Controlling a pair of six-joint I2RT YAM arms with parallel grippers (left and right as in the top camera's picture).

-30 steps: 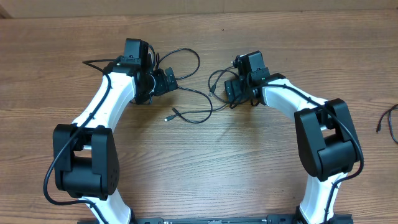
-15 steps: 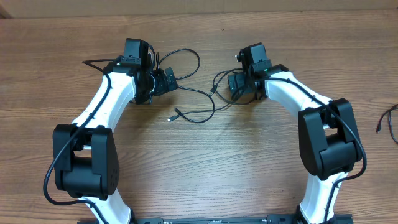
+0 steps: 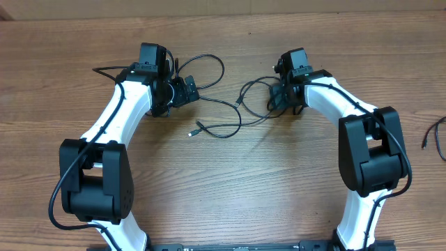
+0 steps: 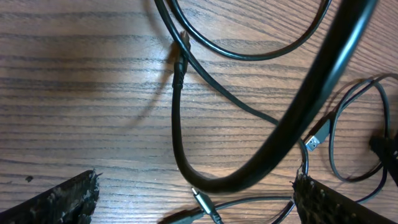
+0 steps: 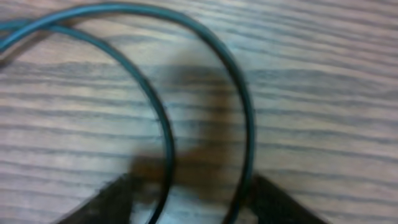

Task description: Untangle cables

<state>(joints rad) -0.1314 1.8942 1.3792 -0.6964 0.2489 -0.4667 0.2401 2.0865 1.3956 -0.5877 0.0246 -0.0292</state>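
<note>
Thin black cables (image 3: 223, 104) lie loosely looped on the wooden table between my two arms, with one small plug end (image 3: 193, 130) toward the front. My left gripper (image 3: 182, 90) hovers wide open over the left loops. Its view shows crossing strands (image 4: 177, 118), a USB plug (image 4: 317, 137) and a small plug tip (image 4: 205, 205) lying between its fingers (image 4: 56, 202). My right gripper (image 3: 277, 99) sits low over the right loop (image 3: 252, 85). In the blurred right wrist view, two strands (image 5: 165, 130) run between the gripper (image 5: 189, 196) fingers, which stand apart around them.
A thick black arm cable (image 4: 298, 106) sweeps across the left wrist view, close to the lens. Another thin black cord (image 3: 436, 136) lies alone at the table's right edge. Bare wood stretches across the front middle.
My right gripper has slid to the right and slightly back, and its jaws have narrowed around the loop's strands. The loop has barely shifted. The left arm has stayed still.
</note>
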